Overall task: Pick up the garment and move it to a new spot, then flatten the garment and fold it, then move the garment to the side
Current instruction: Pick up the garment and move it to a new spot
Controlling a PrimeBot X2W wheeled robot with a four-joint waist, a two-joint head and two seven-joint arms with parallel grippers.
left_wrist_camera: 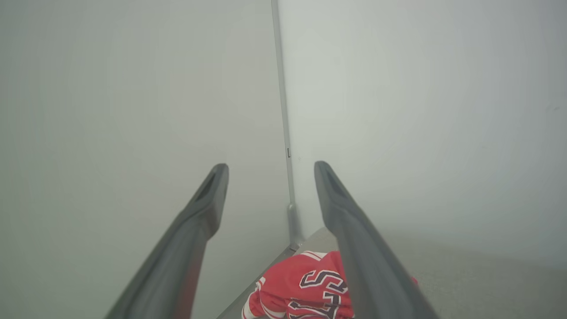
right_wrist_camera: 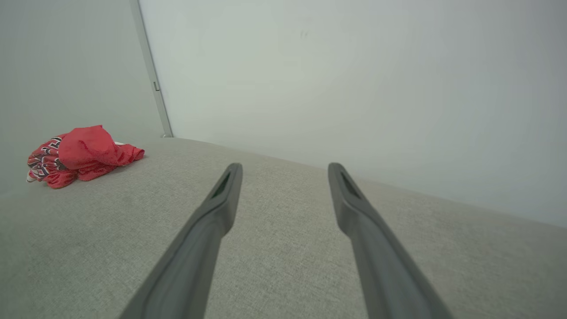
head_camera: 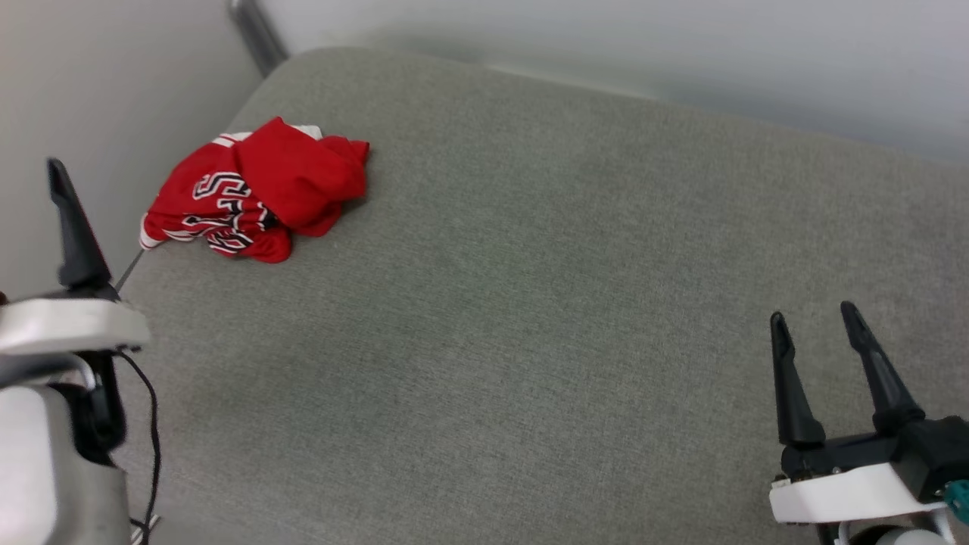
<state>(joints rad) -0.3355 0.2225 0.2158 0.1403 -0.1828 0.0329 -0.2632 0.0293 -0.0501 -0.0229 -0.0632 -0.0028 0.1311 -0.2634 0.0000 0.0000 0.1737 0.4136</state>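
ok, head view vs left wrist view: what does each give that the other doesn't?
Head view adds: the right pincer, open, at lower right, and the full spread of the grey padded surface.
Left wrist view adds: both fingers of the left pincer, spread apart, and the wall seam running up between them.
Shared: the red garment, crumpled near the surface's far left corner, touched by neither pincer.

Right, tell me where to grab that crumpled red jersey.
Likely best: grip the raised plain fold topping the red jersey with black lettering, coming from above with the left gripper. It is the heap's highest bunch, and the heap lies at the left edge of the grey fabric surface, nearest that arm.
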